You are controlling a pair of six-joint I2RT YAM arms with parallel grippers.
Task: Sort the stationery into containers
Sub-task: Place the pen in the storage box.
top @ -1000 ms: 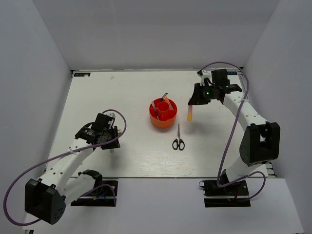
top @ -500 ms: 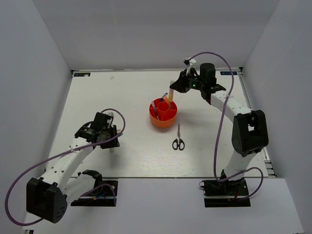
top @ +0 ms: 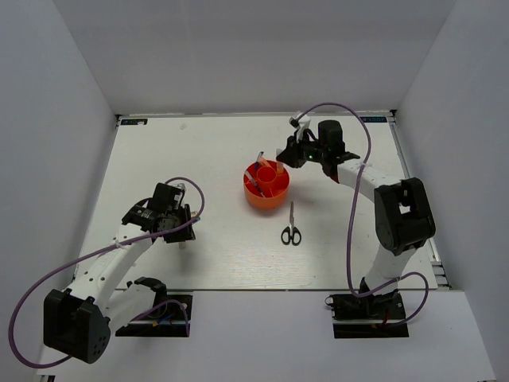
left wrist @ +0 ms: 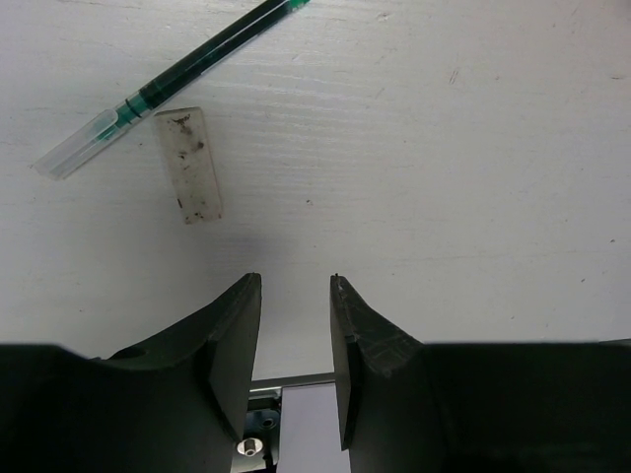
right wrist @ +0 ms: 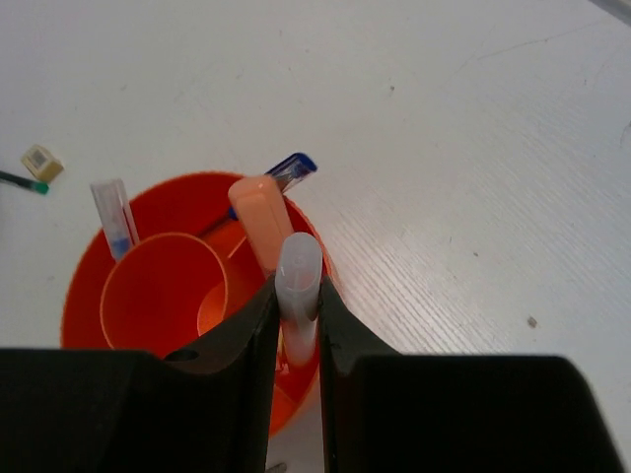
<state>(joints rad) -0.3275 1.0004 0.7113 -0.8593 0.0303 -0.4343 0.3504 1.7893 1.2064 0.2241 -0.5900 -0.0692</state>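
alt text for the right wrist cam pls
Dark jaws pinch a pale-capped highlighter over a round orange tub with a central cup. A peach-capped marker, a blue pen and a clear-capped pen already stand in it, on a white table.

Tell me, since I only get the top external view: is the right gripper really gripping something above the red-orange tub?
Observer: Yes, the right gripper is shut on the highlighter, pale cap up, over the tub's edge.
Operator: What's already inside?
Observer: An orange-capped marker, a blue pen and a clear-capped pen stand in it.
Operator: And the left gripper?
Observer: Open and empty; a dark green pen lies on the table ahead of it.
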